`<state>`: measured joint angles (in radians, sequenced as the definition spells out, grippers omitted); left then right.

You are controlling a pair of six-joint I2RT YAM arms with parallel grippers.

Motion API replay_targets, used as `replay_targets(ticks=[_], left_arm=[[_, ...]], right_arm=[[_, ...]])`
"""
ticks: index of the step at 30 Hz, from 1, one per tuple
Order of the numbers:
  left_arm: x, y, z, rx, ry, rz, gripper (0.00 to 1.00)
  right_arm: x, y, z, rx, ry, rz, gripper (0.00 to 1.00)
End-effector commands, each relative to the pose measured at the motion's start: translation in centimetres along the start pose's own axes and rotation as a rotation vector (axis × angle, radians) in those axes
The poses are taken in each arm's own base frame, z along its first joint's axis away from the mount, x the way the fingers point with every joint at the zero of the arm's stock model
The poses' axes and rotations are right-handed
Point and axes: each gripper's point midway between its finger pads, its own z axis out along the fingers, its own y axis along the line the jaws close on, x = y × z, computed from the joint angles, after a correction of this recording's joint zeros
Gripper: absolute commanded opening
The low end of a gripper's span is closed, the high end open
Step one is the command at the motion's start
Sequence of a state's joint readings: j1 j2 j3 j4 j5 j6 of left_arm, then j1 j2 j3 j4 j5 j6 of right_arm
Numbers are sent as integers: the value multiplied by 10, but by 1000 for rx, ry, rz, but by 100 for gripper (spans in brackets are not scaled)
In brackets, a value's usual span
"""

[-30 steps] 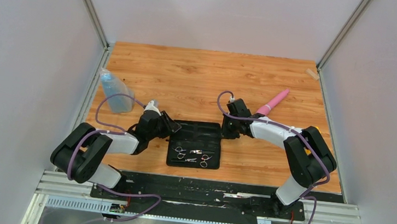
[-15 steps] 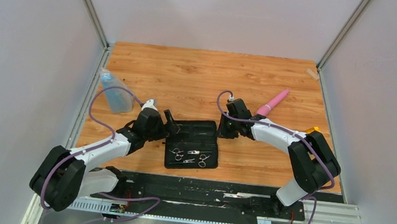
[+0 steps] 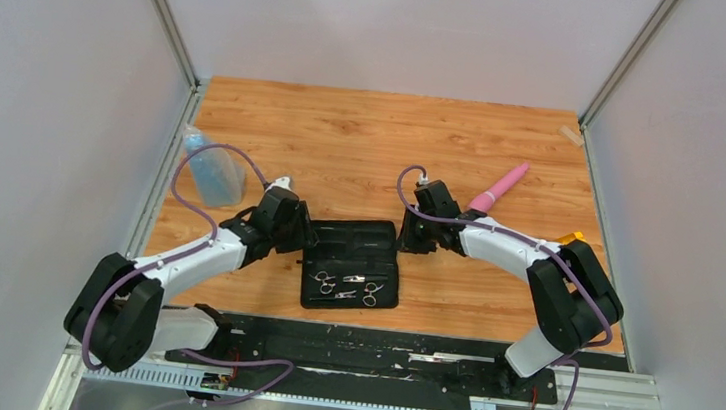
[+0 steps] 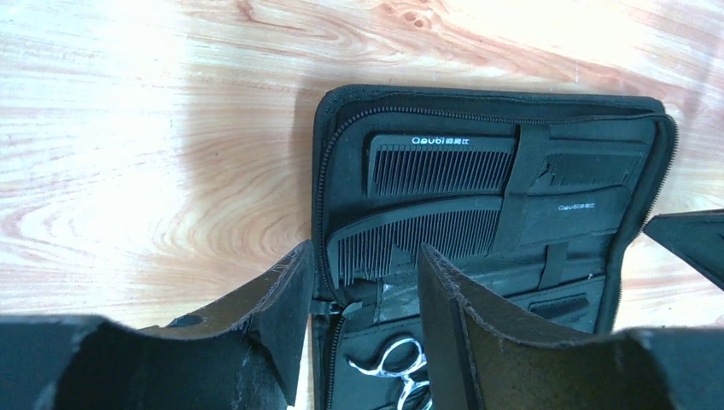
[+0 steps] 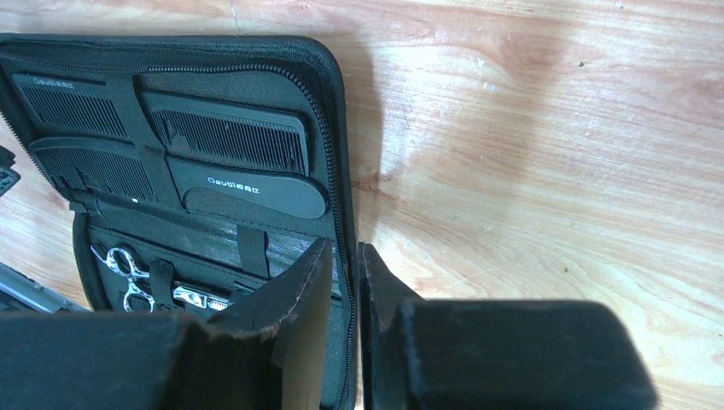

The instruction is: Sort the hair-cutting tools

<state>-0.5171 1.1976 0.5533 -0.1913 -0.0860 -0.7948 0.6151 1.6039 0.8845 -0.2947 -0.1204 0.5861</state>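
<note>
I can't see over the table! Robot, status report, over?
Copy: left tool open astride left rim of case, right tool pinching right rim. The combs and scissors sit inside. Nothing blocking.

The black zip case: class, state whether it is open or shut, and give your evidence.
Open: the case lies spread flat, showing black combs strapped in the far half and silver scissors in the near half.

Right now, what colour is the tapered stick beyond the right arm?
The tapered stick is pink, clearest in the top external view.
</note>
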Motion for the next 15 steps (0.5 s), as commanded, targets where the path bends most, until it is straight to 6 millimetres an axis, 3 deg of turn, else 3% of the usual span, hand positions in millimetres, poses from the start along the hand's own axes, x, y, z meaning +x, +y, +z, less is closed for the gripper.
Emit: replay_targets(ticks=[1,8,15], left_arm=[[-8,-9,8,-2,11,41,55],[7,8,27,-114,95,31,53],[14,4,23,-92,130,7,46]], right_arm=[[-10,10,-4,-20,-36,-2,19],[-7,9,0,-20,-16,-3,18],[-9,15,-5,-46,-21,-16,19]])
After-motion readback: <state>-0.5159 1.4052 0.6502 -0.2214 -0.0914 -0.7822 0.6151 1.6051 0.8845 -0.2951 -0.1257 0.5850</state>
